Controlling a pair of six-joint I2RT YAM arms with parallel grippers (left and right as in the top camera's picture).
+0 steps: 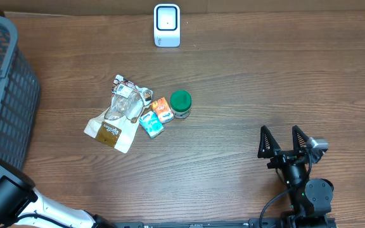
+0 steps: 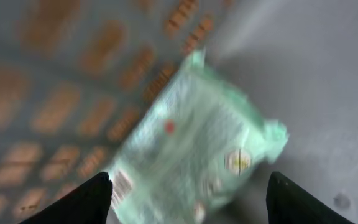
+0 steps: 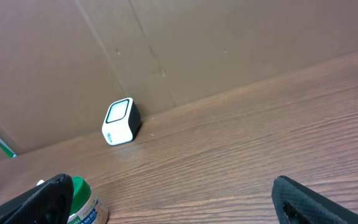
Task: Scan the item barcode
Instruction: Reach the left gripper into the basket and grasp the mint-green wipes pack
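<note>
While the left gripper (image 2: 188,180) hangs spread over a green packet (image 2: 197,137) in the basket (image 2: 42,93), the right gripper (image 1: 279,130) gapes empty. No grasp yet, I'd judge; the tabletop's far-edge scanner (image 1: 167,25) awaits.

Soft, even light from above on the bench (image 1: 246,82), faint short shadows only. Sharp overhead and right wrist views. Heavy blur over the pale green packet (image 2: 197,149) and the basket wall (image 2: 61,93) in the left wrist view; dark fingers (image 2: 82,204) there without detail.
</note>
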